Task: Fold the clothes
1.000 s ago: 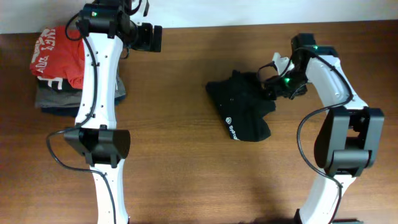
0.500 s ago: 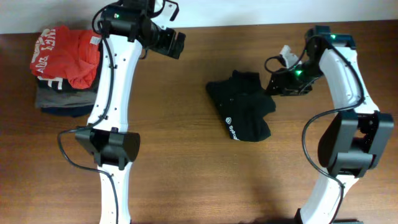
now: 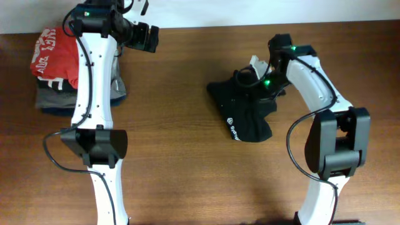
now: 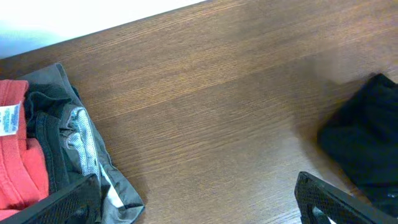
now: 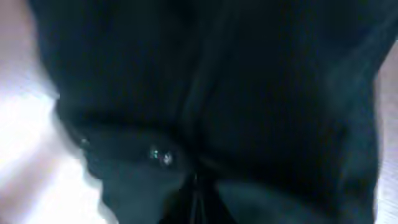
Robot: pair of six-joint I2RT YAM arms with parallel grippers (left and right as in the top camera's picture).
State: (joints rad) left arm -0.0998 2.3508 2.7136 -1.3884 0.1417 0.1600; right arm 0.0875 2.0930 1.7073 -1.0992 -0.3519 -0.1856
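A crumpled black soft-fabric garment [image 3: 242, 106] lies right of centre on the brown wooden counter [image 3: 187, 162], its small white logo [image 3: 232, 129] too small to read. The right fingers [image 5: 134, 180] are pinched shut in the air above it. The left fingers [image 4: 62, 202] gape wide, empty, near a red shirt [image 3: 56, 53] with illegible white lettering.

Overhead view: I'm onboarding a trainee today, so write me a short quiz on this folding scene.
1. True or false: the left tool stands open, clear of the black garment.
2. The right tool is: A) open in mid-air; B) shut above the black garment; C) out of view.
3. What lies beneath the red shirt?
Key: 1 true; 2 B; 3 folded grey and navy garments.
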